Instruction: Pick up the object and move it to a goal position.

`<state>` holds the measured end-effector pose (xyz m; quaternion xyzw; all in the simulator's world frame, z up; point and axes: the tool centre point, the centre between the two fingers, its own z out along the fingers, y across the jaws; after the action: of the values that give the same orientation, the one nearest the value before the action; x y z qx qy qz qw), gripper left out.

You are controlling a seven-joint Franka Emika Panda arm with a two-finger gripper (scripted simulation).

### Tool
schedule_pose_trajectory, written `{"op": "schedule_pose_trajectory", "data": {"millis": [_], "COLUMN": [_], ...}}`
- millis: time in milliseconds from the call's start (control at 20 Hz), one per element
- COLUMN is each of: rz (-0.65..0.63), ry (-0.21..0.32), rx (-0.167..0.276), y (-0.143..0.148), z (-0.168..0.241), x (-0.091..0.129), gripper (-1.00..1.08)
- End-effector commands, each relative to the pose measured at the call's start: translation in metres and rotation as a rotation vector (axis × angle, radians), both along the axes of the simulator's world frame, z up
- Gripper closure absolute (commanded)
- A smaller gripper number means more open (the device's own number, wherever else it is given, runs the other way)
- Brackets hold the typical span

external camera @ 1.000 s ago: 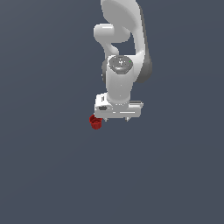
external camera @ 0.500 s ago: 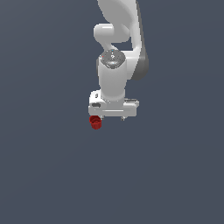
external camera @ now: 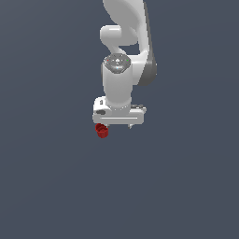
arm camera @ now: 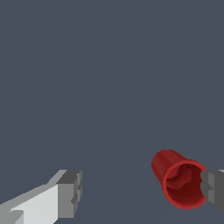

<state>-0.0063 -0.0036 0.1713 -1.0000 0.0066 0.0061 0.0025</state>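
Lighting: even, moderately dim, diffuse; both views are flat simulator renders. Background: uniform slate grey, no gradient, no visible horizon.

Source: appears overhead; the arm [external camera: 122, 70] is brightest on its upper curves and shades to grey on the exterior view's right flank.

Shadows: none cast on the ground in either view. Self-shading only; the cup [arm camera: 180, 179] has a darker interior and a brighter rim and outer wall.

Glare: none; the arm's highlights are soft.

Sharpness: no focus blur or motion blur. Edges jagged and blocky, most visibly on the tool's [arm camera: 140, 192] fingers [arm camera: 70, 192] in the wrist view.

Distortion: no edge bending discernible.
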Motion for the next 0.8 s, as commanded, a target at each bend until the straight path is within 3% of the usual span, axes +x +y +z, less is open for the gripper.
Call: {"op": "schedule_pose_trajectory", "data": {"millis": [0, 750], "rz": [0.021, 0.283], "ry": [0.000, -0.005], "rx": [0.000, -0.003], "y": [-0.004, -0.046], "z": [-0.003, -0.035], "x": [-0.002, -0.026], "gripper": [-0.92, -0.92]}}
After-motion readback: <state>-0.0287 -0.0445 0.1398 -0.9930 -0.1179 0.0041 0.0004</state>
